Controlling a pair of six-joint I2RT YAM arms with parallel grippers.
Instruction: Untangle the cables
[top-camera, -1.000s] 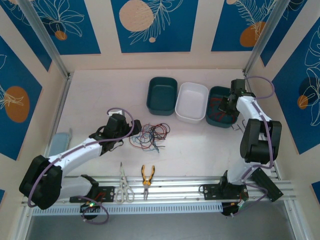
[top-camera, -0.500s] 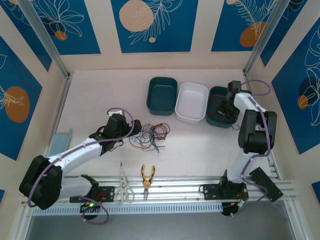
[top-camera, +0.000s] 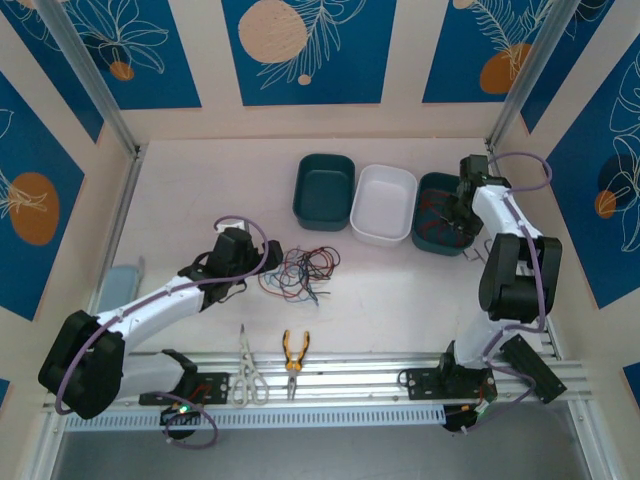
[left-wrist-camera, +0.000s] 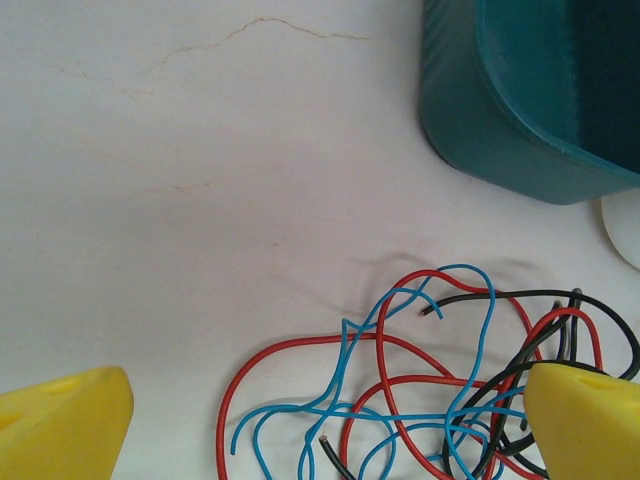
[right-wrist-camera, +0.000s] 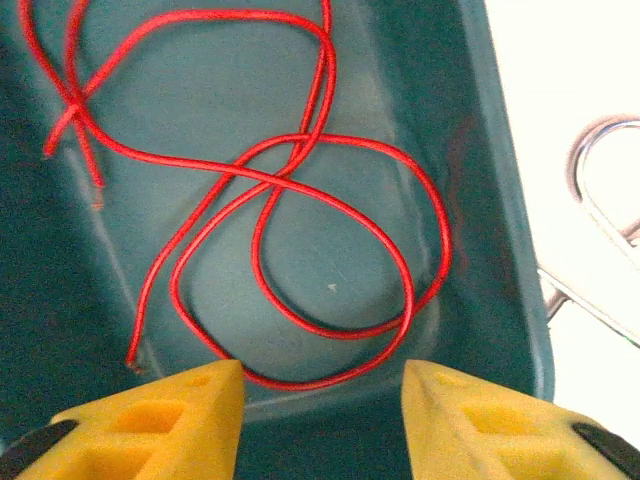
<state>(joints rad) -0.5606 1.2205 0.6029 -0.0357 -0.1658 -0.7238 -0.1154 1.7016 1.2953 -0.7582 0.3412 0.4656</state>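
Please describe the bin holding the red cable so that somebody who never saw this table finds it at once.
On the far half of the table, a white bin stands between two teal ones. It is the right-hand teal bin, under the right gripper. Unlike the other teal bin, it holds a looping red cable.

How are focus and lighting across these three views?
Top external: even, soft light, sharp, only faint shadows on the table. Left wrist: cable tangle crisp on the bright table; yellow fingertips slightly soft at the frame's bottom. Right wrist: red cable sharp, mild sheen on the teal bin floor, table beyond overexposed.
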